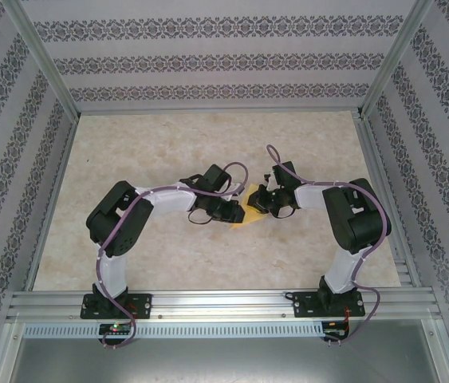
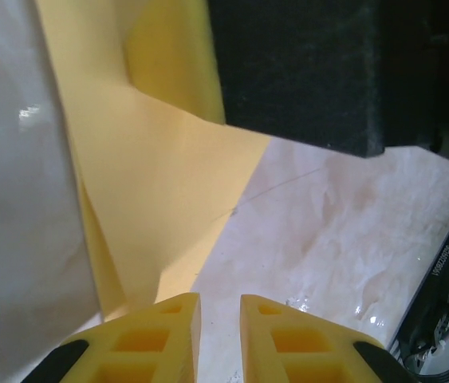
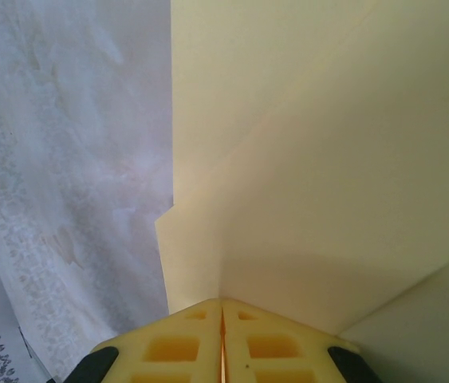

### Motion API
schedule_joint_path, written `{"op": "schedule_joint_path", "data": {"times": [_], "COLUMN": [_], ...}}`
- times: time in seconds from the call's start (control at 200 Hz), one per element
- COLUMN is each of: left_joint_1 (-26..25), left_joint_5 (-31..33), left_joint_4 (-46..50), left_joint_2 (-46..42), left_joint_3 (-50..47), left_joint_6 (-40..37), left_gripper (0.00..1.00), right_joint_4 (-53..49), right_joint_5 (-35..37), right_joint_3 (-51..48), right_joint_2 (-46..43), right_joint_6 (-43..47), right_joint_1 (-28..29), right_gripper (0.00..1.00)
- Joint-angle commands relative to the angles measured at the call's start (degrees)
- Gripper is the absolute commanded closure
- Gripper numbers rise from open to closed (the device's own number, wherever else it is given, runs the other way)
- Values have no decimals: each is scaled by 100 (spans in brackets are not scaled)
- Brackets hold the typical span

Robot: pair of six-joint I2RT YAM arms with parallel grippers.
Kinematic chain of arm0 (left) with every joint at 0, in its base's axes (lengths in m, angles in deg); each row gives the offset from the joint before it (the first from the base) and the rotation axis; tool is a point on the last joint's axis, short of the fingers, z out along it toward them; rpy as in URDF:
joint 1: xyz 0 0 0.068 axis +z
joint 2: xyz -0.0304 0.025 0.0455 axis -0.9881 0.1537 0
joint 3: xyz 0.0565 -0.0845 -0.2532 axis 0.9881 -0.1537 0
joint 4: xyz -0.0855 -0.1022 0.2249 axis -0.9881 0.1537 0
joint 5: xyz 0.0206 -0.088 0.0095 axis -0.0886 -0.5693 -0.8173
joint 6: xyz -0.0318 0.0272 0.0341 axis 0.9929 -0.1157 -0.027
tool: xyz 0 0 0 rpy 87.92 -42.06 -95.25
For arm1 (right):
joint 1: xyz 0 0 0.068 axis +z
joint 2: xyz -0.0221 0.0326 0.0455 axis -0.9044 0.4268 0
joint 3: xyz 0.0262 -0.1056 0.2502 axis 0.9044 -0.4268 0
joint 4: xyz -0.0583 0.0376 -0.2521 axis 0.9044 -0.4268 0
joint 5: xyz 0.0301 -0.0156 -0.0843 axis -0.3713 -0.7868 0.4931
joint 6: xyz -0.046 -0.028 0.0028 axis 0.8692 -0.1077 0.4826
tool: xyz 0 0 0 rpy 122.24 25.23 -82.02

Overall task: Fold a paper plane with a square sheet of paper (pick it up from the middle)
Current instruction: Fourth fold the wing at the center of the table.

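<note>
Currently, my work surface is a beige marbled table [image 1: 168, 152], enclosed on three sides by walls [image 1: 208, 60] papered in grey patterned bands. An aluminium rail [image 1: 224, 302] runs along the near edge, where my bases are bolted. Open tabletop extends to the left, to the right and beyond both arms, which reach inward and meet near the table's middle. There the yellow sheet of paper [image 1: 248, 212] sits between my two grippers, partly folded, with overlapping layers visible in both wrist views. My right gripper [image 3: 222, 303] is clamped tight on the sheet, which spreads out from its fingertips. My left gripper [image 2: 218, 302] stands narrowly parted, with table showing through the gap. The sheet lies just beside the finger on the left of that view.
</note>
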Motion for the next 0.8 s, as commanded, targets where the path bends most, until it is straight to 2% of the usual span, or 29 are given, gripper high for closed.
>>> {"op": "schedule_joint_path", "data": {"times": [0.0,0.245,0.47,0.799], "left_joint_1": [-110,-111,-106,-34], "left_joint_5": [-3,89,477,721], "left_joint_4": [218,647,1079,989], "left_joint_2": [7,71,135,134], "left_joint_3": [-55,53,191,132], "left_joint_6": [-122,-355,-590,-410], "left_gripper": [79,79,79,79], "right_joint_4": [-471,-505,-579,-596], "right_joint_5": [757,765,805,817], "right_joint_3": [-93,-91,-64,-62], "right_joint_2": [396,439,467,504], "right_joint_6": [172,172,207,225], "right_joint_1": [-82,-98,-95,-95], "right_gripper": [91,91,91,91]}}
